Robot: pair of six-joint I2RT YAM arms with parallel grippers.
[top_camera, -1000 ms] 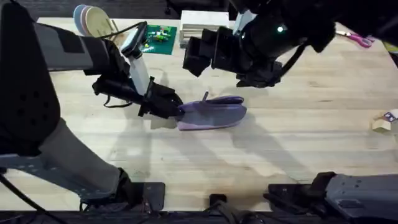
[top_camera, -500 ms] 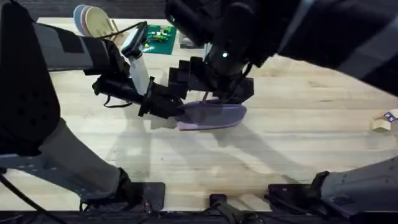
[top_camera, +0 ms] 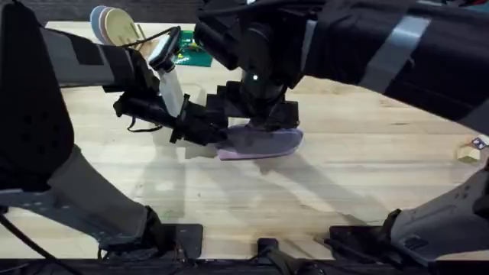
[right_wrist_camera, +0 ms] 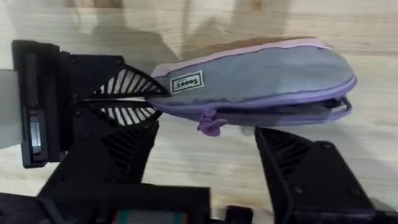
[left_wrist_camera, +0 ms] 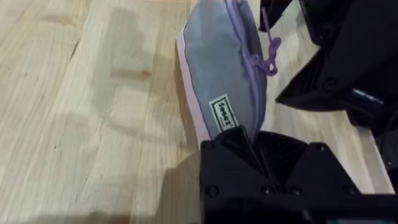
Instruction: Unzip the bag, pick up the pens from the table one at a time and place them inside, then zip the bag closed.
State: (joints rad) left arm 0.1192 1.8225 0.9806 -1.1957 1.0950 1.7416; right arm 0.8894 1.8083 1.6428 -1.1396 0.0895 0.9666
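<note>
Bag: I see the lavender-grey soft fabric zip pouch [top_camera: 260,142] held centre frame above the light wooden plank surface [top_camera: 367,168] | Left gripper [right_wrist_camera: 146,99]: clamped onto the pouch's end | Right gripper [right_wrist_camera: 205,152]: fingers spread, empty, straddling the purple zipper pull [right_wrist_camera: 210,123] | Clutter: stacked plates [top_camera: 114,24] upper left, right arm blocks my overhead view.

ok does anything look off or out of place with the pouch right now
Nothing stands out. The bag is held up off the table, intact, the left gripper clamped on one end. The right gripper is open beside the zipper pull.
</note>
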